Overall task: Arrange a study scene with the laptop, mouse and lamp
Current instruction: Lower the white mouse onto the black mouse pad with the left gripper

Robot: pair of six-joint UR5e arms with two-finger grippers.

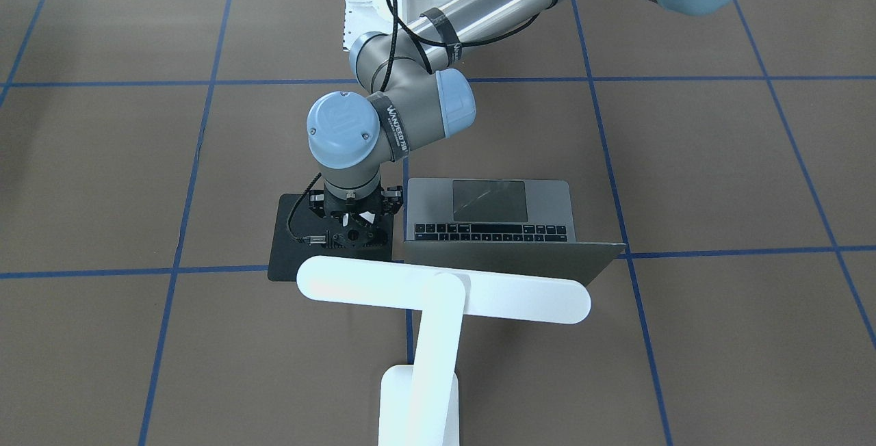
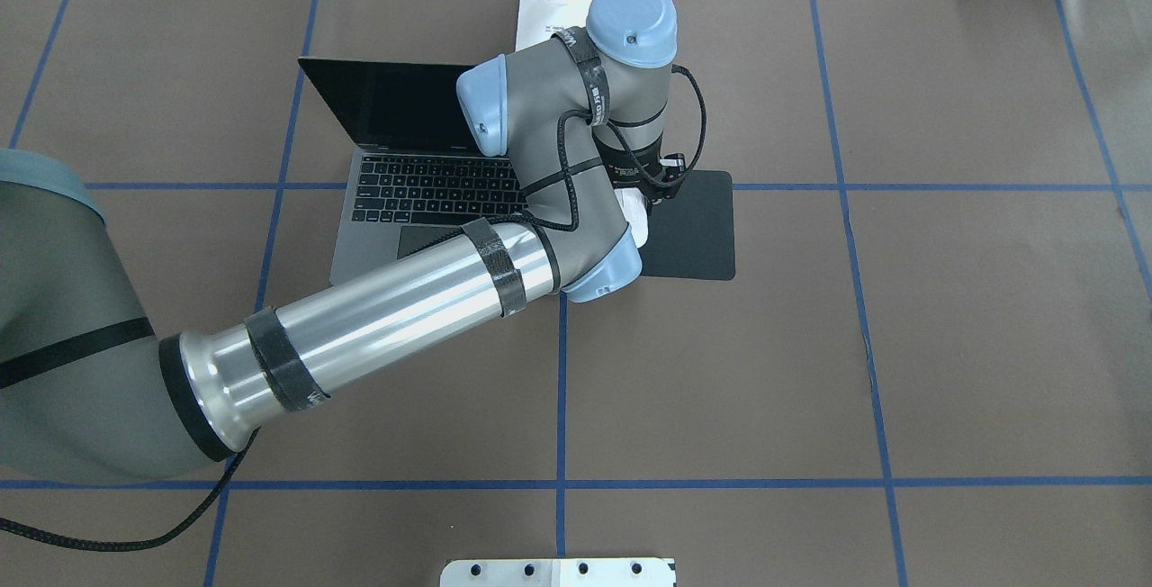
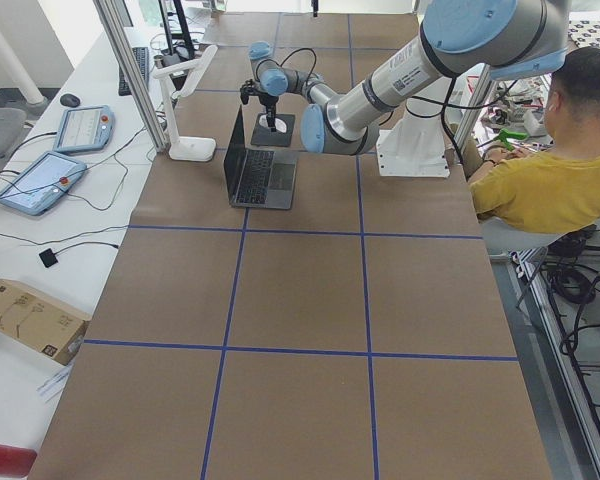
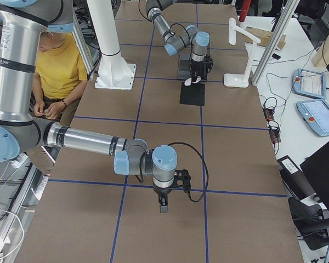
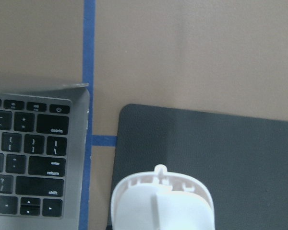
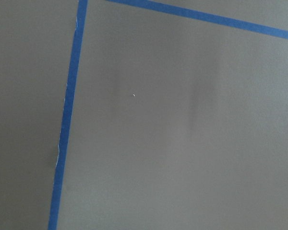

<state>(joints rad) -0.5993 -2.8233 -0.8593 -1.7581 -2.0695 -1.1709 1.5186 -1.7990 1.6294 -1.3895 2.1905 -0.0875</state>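
Observation:
The grey laptop (image 1: 489, 210) stands open on the brown table, keys towards the robot. The white T-shaped lamp (image 1: 438, 295) stands behind its lid, with its base (image 2: 551, 15) at the far edge. My left gripper (image 1: 349, 224) points down over a flat black pad (image 2: 697, 227) to the right of the laptop and is shut on the white mouse (image 5: 161, 201). The mouse (image 4: 190, 81) hangs close over the pad's laptop-side part. My right gripper (image 4: 163, 207) points down over bare table far from these things. Whether it is open or shut cannot be told.
A white bolted pedestal (image 2: 558, 572) sits at the near table edge. A seated person in a yellow shirt (image 3: 550, 170) is beside the table. Tablets and cables (image 3: 40, 180) lie off the table's far side. Blue tape lines cross the brown surface.

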